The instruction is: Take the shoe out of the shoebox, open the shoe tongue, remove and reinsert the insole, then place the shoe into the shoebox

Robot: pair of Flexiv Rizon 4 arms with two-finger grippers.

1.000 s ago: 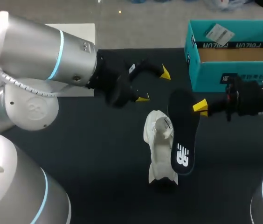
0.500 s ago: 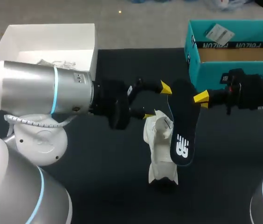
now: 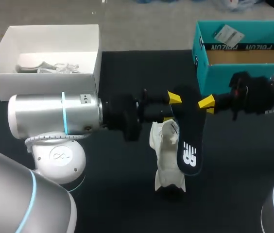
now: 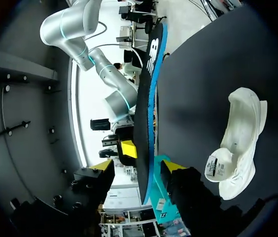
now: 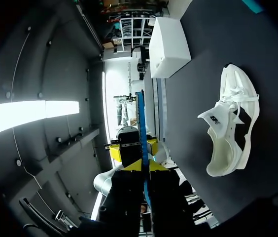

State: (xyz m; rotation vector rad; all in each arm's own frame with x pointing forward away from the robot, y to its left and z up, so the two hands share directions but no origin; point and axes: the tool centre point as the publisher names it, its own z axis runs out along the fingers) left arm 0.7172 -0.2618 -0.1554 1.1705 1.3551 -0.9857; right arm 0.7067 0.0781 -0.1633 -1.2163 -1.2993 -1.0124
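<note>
Insole: the black insole [image 3: 189, 138] was off the counter, clamped by one end, its long body slanting down past the shoe; whether it touched the shoe could not be told.
Shoe: the white sneaker [image 3: 166, 155] rested on the dark counter [image 3: 103, 184] just beside the insole, its tongue pulled up.
Right pincer: the right pincer [image 3: 206, 104] was closed tight on the insole's upper end, one finger on each face.
Left pincer: the left pincer [image 4: 138, 167] was spread wide, straddling the same end, with a gap between each finger and the insole.
Shoebox: the teal shoebox [image 3: 244, 73] stood open at the counter's far right, behind the right arm.
White box: an open white box [image 3: 49, 77] sat at the far left.
</note>
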